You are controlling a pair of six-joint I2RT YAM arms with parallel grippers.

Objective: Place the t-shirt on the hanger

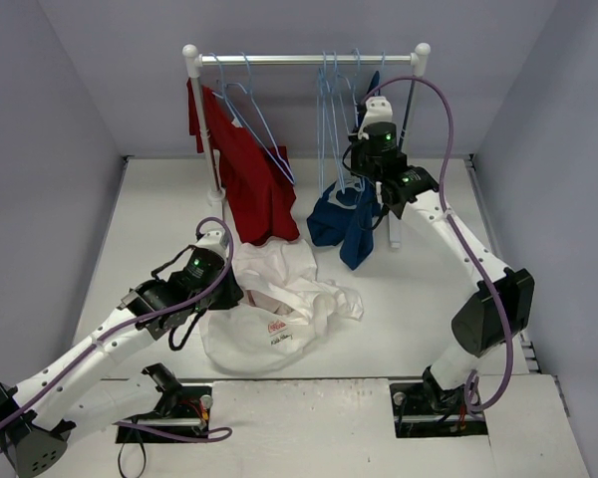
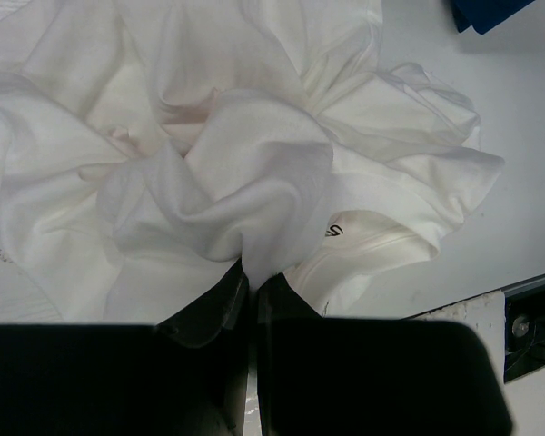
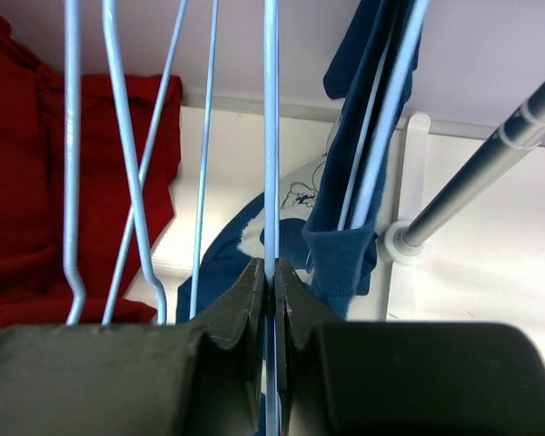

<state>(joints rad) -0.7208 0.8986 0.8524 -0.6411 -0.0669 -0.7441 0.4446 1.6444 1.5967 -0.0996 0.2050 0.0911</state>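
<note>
The white t-shirt (image 1: 279, 309) lies crumpled on the table, its red logo and dark text facing up near its front. My left gripper (image 1: 231, 291) is shut on a fold of the t-shirt (image 2: 245, 182), at its left side; in the left wrist view the cloth bunches out from between the closed jaws (image 2: 252, 277). My right gripper (image 1: 351, 164) is up at the rack, shut on the thin pale-blue hanger (image 3: 271, 136), whose wire runs straight up from between the jaws (image 3: 272, 270). That hanger (image 1: 331, 129) hangs among several identical ones on the rail.
A white rack with a metal rail (image 1: 309, 60) stands at the back. A red shirt (image 1: 244, 169) hangs at its left on a hanger. A navy-blue shirt (image 1: 344, 214) hangs at the right, close beside my right gripper. The rack's post (image 3: 409, 232) is at right.
</note>
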